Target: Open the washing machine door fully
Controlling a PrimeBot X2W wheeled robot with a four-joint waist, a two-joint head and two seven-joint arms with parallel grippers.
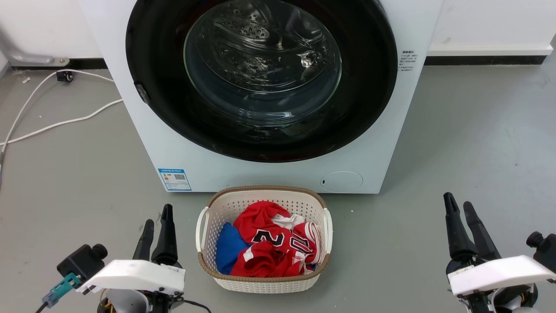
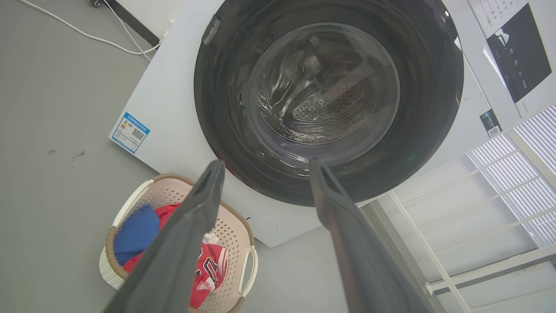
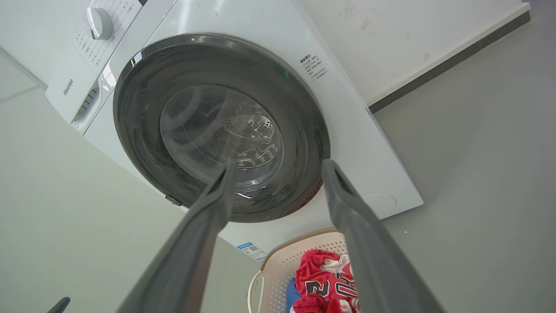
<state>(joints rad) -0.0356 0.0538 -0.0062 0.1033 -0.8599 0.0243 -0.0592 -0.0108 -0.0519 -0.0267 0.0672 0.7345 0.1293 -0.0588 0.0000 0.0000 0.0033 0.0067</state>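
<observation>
Door (image 1: 369, 87): glossy black disc, clear glass bowl bulging at centre, perforated steel drum (image 1: 256, 30) seen through it. Sits shut, flush against the front. Machine (image 1: 143, 130): white box. Stands upright on grey floor (image 1: 65, 174); blue label (image 1: 174, 179) low left, round cap (image 1: 342, 181) low right.

Brand name "Hisense" in grey on the washing machine (image 3: 365, 134) control panel (image 3: 69, 84). Black-and-white numeral "2" on red jersey (image 1: 265, 226) in laundry basket (image 1: 265, 282); next digit unclear. Blue label (image 1: 174, 179) with QR code, print too small.
</observation>
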